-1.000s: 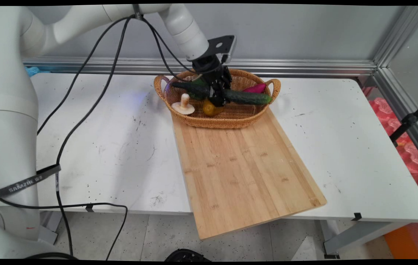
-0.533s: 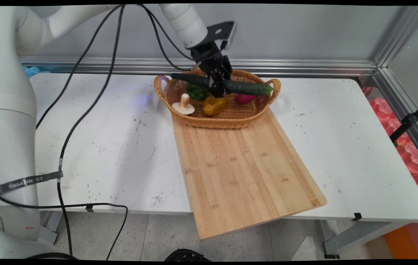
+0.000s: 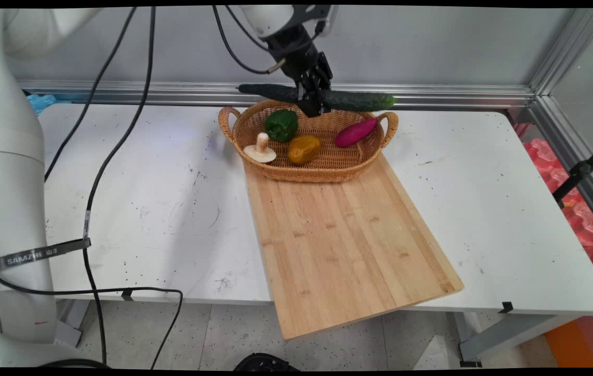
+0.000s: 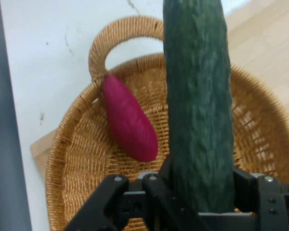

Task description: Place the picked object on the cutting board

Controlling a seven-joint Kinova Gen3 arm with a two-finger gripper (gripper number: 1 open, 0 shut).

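My gripper (image 3: 313,104) is shut on a long dark green cucumber (image 3: 359,100), held level in the air above the wicker basket (image 3: 367,159). In the hand view the cucumber (image 4: 198,106) runs upward between the jaws, over the basket (image 4: 77,159). Inside the basket lie a green pepper (image 3: 281,125), a yellow-brown pepper (image 3: 303,149), a purple sweet potato (image 3: 355,132) and a pale mushroom (image 3: 260,149). The sweet potato (image 4: 129,119) shows left of the cucumber in the hand view.
A bamboo cutting board (image 3: 346,240) runs from under the basket to past the table's near edge. The white table (image 3: 160,209) spreads to both sides. Black cables (image 3: 113,156) hang at the left. An aluminium rail (image 3: 458,94) lines the back.
The gripper has risen out of the basket with the cucumber, which now hangs above the rim. The green pepper and sweet potato beneath it have come into full view.
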